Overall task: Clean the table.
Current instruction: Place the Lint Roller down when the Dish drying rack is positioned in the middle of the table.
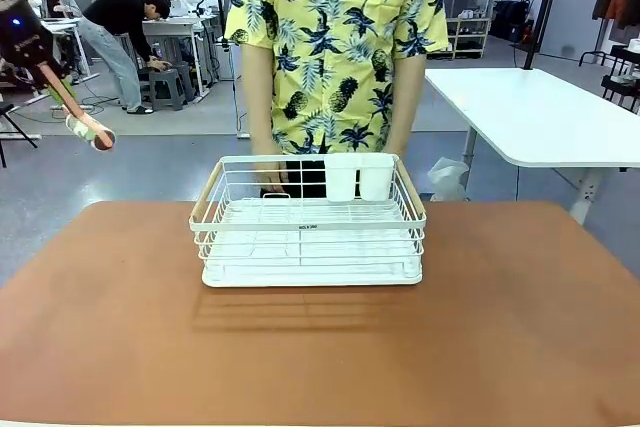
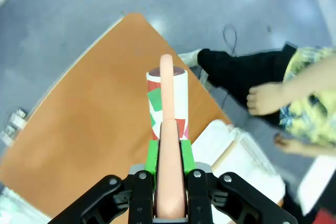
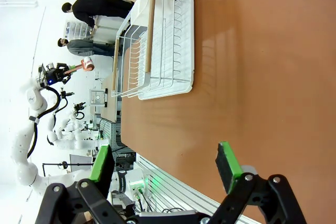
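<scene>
Looking across the worktop (image 1: 120,327), you see its reddish-brown top spread wide from the near edge to the person (image 1: 335,47) in a pineapple-print shirt at the far side. A white wire rack (image 1: 308,222) sits on it near the far edge, about in the middle, with wooden side rails and two white cups (image 1: 358,177) hung at its back wall. The rest of the brown surface around the rack is bare.

Your left gripper (image 1: 55,75) is raised high at the left, off past the worktop's left edge and well above it. Its fingers (image 2: 152,156) are clamped on the pale peach handle of a lint roller (image 2: 167,103); the handle runs up between the green pads, and the roller's drum, wrapped in white paper with red and green patches, points away from the wrist. In the left wrist view the drum hangs above a corner of the worktop, with one of the person's hands (image 2: 265,99) off to the right and a corner of the rack below it.

Your right gripper (image 3: 165,169) hovers over the near part of the worktop, its fingers wide apart with nothing between them, the rack lying farther off.

A smaller white table (image 1: 540,112) stands behind on the right.
</scene>
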`<state>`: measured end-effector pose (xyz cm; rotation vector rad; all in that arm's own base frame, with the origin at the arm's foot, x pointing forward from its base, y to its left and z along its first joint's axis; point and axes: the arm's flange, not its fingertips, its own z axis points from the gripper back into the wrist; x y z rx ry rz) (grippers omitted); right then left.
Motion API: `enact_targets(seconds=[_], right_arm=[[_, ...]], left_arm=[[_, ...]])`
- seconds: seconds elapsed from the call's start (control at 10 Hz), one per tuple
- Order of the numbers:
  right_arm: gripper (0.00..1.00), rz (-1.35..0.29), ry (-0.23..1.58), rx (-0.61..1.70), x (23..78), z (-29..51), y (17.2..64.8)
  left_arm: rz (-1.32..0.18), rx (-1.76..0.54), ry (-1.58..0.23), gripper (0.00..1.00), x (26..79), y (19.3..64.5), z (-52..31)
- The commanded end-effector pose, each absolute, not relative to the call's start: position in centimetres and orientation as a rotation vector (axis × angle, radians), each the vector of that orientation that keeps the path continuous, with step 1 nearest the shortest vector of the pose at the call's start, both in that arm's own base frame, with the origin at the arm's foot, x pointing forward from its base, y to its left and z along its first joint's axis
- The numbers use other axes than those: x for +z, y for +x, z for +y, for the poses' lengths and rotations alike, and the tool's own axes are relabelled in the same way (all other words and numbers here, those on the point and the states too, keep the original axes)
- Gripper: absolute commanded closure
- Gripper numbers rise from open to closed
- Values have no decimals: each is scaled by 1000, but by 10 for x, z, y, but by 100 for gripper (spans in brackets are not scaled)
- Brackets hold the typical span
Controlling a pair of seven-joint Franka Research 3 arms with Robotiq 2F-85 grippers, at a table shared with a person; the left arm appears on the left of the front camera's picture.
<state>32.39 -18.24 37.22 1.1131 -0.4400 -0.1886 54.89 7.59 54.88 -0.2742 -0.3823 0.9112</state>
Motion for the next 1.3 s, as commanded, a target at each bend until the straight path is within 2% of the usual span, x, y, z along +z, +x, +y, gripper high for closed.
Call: enact_targets(seconds=[0.0,0.4,1.2], right_arm=[[0,-445,1126,-190,375,-181,323],[0,-445,1126,-190,375,-181,323],[0,-445,1126,-190,375,-181,323]], left_arm=[[-538,1327,-351,79,517,549,56],[-516,1381,-498,79,456,542,63],[-409,1401,-474,79,369,540,71]])
